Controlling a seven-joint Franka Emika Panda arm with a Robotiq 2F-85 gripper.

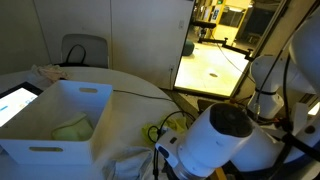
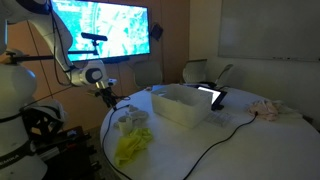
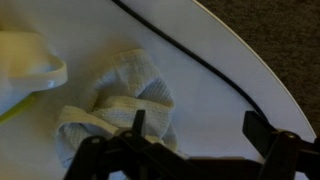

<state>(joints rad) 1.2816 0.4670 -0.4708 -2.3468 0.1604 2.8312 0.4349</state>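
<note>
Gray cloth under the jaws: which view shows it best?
Wrist view: the gray cloth fills the middle, folds clear. In an exterior view it is a pale heap; in an exterior view past the bin, it shows near the yellow cloth.

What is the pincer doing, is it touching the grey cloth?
Apart. In an exterior view the pincer hangs in the air above the table edge, with a gap down to the grey cloth lying on the tabletop.
</note>
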